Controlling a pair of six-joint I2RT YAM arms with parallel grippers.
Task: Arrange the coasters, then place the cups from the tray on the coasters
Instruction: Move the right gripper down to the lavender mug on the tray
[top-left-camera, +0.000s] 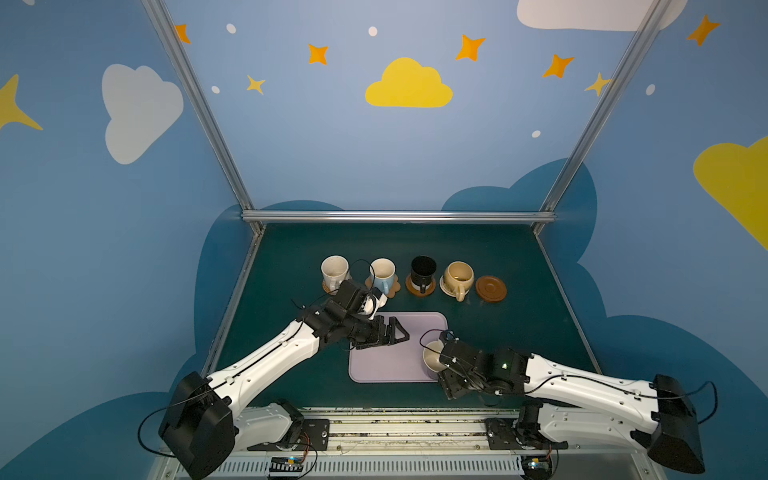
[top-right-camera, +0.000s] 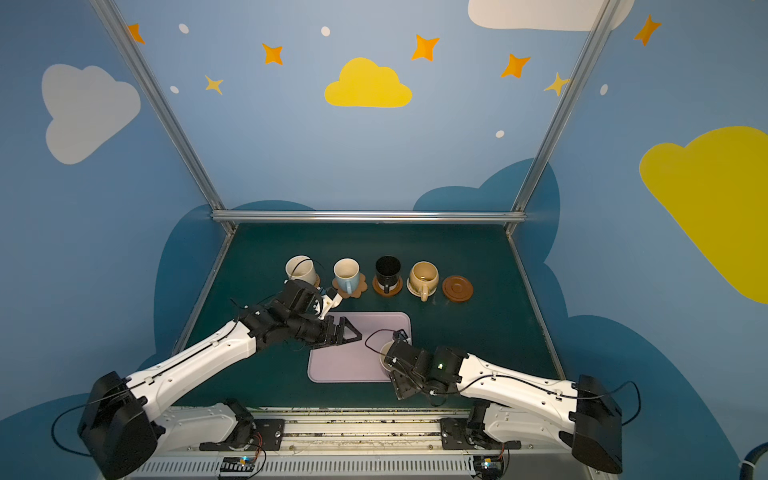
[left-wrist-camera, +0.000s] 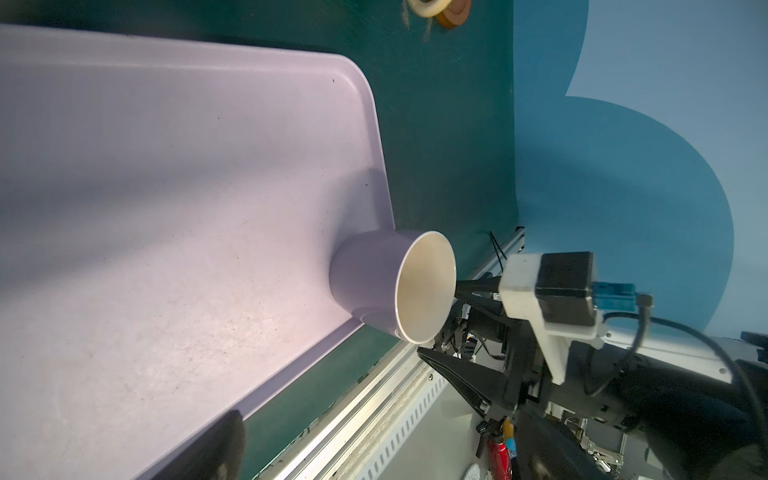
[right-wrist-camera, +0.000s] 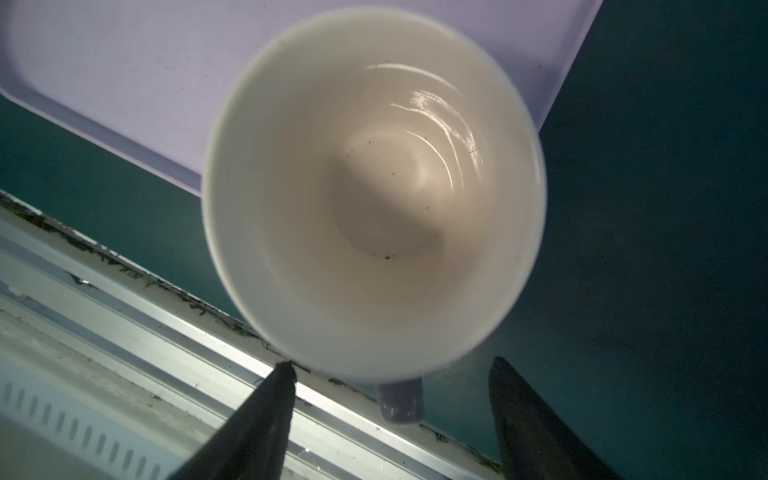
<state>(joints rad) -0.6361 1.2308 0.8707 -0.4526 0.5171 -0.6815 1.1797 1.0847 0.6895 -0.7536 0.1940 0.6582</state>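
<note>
Green tabletop (top-left-camera: 498, 257): upright lilac mug (top-left-camera: 432, 360), handle (right-wrist-camera: 400, 401) pointing nearward between parted right jaws; left jaws apart.

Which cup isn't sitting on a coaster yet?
The lilac purple cup. It stands in the tray's corner; the cream cup, blue cup, black cup and yellow cup each sit on a coaster.

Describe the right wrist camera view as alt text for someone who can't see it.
The right end effector hangs open over a lilac mug, its two dark fingers on either side of the handle. The mug, empty and pale inside, stands in a corner of the lilac tray on the green table.
</note>
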